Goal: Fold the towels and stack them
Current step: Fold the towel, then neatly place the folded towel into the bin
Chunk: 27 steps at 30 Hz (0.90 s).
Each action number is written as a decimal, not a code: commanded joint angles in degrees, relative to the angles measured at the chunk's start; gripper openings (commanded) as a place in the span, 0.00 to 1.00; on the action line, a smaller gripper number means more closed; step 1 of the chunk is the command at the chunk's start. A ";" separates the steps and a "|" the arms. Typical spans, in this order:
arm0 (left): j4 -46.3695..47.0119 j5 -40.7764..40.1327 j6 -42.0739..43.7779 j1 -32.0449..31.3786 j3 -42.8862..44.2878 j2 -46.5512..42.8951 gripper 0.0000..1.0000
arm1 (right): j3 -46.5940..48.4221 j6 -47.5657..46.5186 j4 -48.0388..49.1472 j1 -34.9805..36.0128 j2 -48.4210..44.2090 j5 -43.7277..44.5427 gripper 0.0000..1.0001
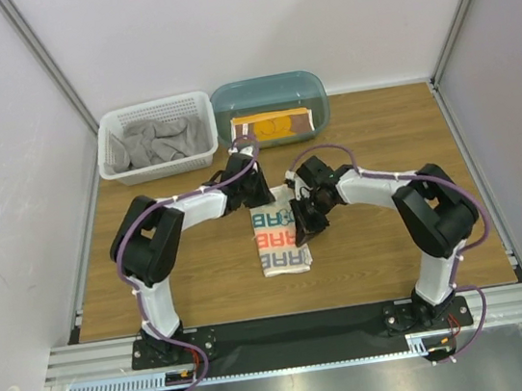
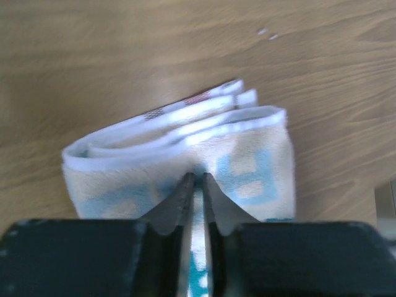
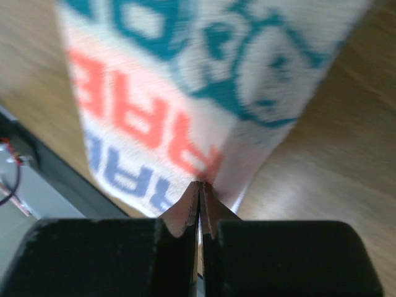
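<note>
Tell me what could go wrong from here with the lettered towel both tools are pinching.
1. The left tool pinches the white lettered towel with just its tips. Several loose layers show beyond it, so some may slip free and unfold.
2. The right tool grips only the towel's edge, so a pull could tug it out.
3. Both tools sit close together over the towel and might collide.

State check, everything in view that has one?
white towel: folded, on the table, gripped at two spots
grey towel: crumpled, in the basket
brown towel: folded, in the tub
left end effector: shut on white towel
right end effector: shut on white towel
</note>
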 commanded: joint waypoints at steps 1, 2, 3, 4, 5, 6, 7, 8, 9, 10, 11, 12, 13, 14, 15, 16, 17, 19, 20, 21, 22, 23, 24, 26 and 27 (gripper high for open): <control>-1.70 -3.94 -2.96 0.26 -2.69 -2.46 0.13 | 3.52 -3.53 -4.00 -1.01 2.42 4.24 0.02; -3.27 -4.91 -3.57 -0.01 -3.48 -3.25 0.12 | 3.79 -3.97 -4.18 -1.36 2.77 5.47 0.01; -3.99 -5.79 -4.19 -0.18 -4.45 -5.08 0.11 | 4.66 -4.24 -4.35 -2.06 3.73 7.74 0.01; -4.95 -6.23 -5.41 -0.53 -6.63 -6.14 0.10 | 5.19 -4.50 -4.70 -2.76 4.09 8.55 0.00; -5.74 -9.89 -6.12 -1.14 -7.70 -7.29 0.09 | 5.89 -4.77 -4.97 -3.21 4.79 9.69 0.00; -7.67 -10.89 -6.91 -1.50 -8.93 -8.69 0.09 | 6.86 -5.03 -5.14 -4.52 5.84 10.05 0.00; -8.73 -11.94 -8.31 -1.85 -11.20 -11.23 0.08 | 8.61 -5.29 -5.23 -4.96 6.54 10.40 0.00; -9.52 -13.26 -9.02 -2.72 -12.44 -12.82 0.08 | 9.84 -5.64 -5.15 -5.40 7.16 11.01 0.00; -10.66 -13.97 -9.55 -3.25 -13.59 -14.31 0.08 | 11.07 -6.43 -5.23 -5.76 7.69 12.32 0.00; -12.41 -14.41 -10.69 -3.69 -15.86 -17.37 0.08 | 13.87 -7.13 -5.41 -6.28 9.17 12.95 0.00; -13.39 -14.59 -10.87 -4.66 -16.84 -18.71 0.08 | 15.38 -7.66 -5.50 -6.46 9.97 14.34 0.00; -14.35 -14.59 -10.88 -5.01 -17.63 -19.85 0.08 | 16.70 -9.06 -5.58 -6.64 11.11 14.71 0.00; -16.97 -14.76 -10.88 -5.45 -18.60 -21.78 0.08 | 18.36 -9.68 -5.32 -6.81 12.86 14.71 0.00; -18.05 -15.11 -10.79 -6.24 -18.87 -22.50 0.08 | 21.69 -10.04 -5.41 -6.81 14.18 14.62 0.00; -19.19 -15.73 -10.70 -6.68 -19.13 -23.20 0.08 | 24.24 -10.22 -5.76 -6.90 15.33 14.10 0.00; -20.85 -16.08 -10.27 -7.04 -19.66 -23.73 0.08 | 26.36 -10.48 -7.07 -6.99 17.43 13.57 0.00; -21.56 -16.34 -10.09 -7.47 -19.75 -24.86 0.08 | 30.38 -10.39 -7.34 -6.99 18.15 12.17 0.00; -22.10 -17.05 -8.52 -7.48 -19.40 -26.10 0.12 | 33.31 -10.22 -8.83 -6.90 18.85 10.41 0.00; -22.53 -17.66 -7.81 -7.48 -18.97 -27.76 0.14 | 34.28 -9.96 -8.92 -6.99 18.33 8.66 0.00; -22.89 -18.62 -6.93 -7.39 -18.35 -28.21 0.16 | 34.98 -9.69 -9.10 -6.99 17.72 8.04 0.00; -23.32 -20.02 -4.92 -7.22 -16.52 -28.74 0.25 | 34.90 -9.52 -9.45 -6.99 16.84 7.51 0.01; -24.98 -20.73 -3.94 -6.61 -15.28 -29.09 0.29 | 34.64 -9.17 -9.71 -7.25 14.75 7.24 0.03; -25.61 -21.09 -3.24 -6.16 -14.05 -29.18 0.33 | 33.33 -8.73 -9.98 -7.34 13.51 7.50 0.06; -26.58 -19.96 -2.09 -4.76 -11.50 -29.27 0.45 | 31.40 -6.89 -10.42 -7.87 10.87 8.38 0.20; -26.67 -19.25 -1.91 -4.32 -11.06 -29.62 0.51 | 29.99 -6.36 -10.42 -8.74 8.77 8.38 0.35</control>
